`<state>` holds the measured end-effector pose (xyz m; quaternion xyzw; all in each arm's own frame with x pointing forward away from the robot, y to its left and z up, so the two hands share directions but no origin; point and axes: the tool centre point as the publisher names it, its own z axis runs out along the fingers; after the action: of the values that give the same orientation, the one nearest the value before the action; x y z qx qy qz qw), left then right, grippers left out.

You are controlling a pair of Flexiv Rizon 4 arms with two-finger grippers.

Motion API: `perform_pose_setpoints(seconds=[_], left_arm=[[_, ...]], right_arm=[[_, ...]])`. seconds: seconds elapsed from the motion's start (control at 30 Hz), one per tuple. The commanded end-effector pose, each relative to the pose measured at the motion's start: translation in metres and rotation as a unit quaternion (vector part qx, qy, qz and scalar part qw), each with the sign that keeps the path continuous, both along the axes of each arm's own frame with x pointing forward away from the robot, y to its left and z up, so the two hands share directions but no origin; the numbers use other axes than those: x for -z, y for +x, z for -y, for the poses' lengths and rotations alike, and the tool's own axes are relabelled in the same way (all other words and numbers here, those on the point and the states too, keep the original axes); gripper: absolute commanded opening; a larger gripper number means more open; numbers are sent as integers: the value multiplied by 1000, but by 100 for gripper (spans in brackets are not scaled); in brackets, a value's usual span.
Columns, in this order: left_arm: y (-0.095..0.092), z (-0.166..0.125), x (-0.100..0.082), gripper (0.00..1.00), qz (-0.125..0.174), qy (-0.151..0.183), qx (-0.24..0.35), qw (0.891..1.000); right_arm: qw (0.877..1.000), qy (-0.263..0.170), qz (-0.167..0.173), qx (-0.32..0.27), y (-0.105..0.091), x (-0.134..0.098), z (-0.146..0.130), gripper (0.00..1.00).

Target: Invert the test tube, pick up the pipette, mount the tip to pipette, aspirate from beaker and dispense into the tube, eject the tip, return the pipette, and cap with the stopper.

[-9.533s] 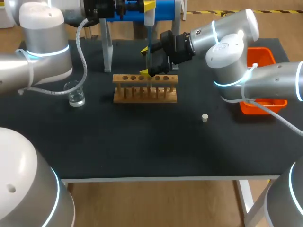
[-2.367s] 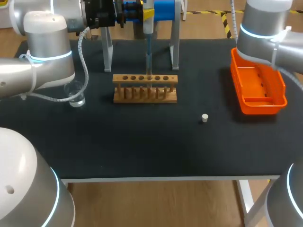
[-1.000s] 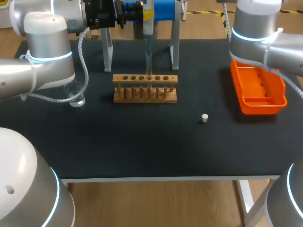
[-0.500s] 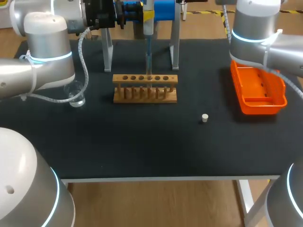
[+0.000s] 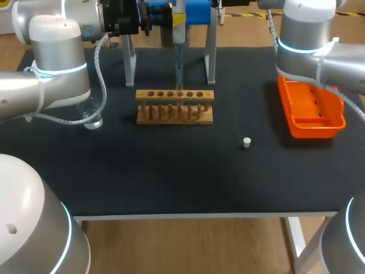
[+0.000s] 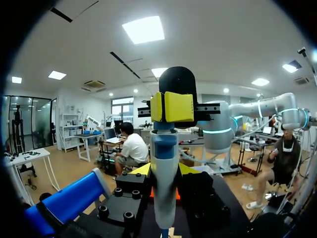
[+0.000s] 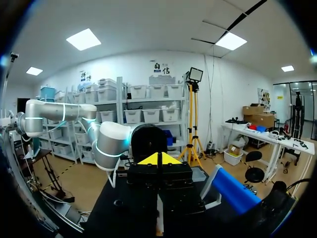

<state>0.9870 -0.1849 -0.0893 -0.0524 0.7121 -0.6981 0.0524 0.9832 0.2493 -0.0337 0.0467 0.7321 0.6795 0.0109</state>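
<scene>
Pipette point(image 5: 178, 31), white and blue, hangs upright at the upper middle of the frame. Our left claw point(image 6: 164, 171) is clamped on its barrel so the tip point(image 5: 178, 60) points down into the glass test tube point(image 5: 178, 80) in the wooden rack point(image 5: 174, 108), apparently to dispense. Our right claw point(image 7: 159, 158), closed on nothing, is held at the top of the pipette. The small white stopper point(image 5: 246, 142) waits on the black tabletop point(image 5: 171, 171).

Right tool point(image 7: 158, 159) with its tips closed, the dark desk point(image 7: 111, 213) under it.
Its two yellow fingertips point(image 7: 151, 159) meet along a thin seam on top of the black tool body. Ahead of it is my left arm point(image 7: 106, 141), white with a glowing ring, ending in a round black part. A slanted blue bar point(image 7: 233, 191) stands beside the tool.
</scene>
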Motion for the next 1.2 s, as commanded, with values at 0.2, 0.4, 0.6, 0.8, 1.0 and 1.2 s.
perform_pose_setpoints(seconds=[0.2,0.4,0.6,0.8,1.0,1.2], left_arm=[[1,1,-6,0,1,-1,1,1000],[1,1,-6,0,1,-1,1,1000],[1,1,-6,0,1,-1,1,1000],[1,1,-6,0,1,-1,1,1000],[1,1,-6,0,1,-1,1,1000],[1,1,-6,0,1,-1,1,1000]], right_arm=[[1000,6,14,-3,0,-6,1,0],[999,22,40,0,-3,-35,9,0],[997,39,63,2,-13,-51,28,100],[995,48,86,11,-32,-54,65,100],[995,31,87,24,-46,-29,97,100],[996,7,81,28,-51,12,112,100]])
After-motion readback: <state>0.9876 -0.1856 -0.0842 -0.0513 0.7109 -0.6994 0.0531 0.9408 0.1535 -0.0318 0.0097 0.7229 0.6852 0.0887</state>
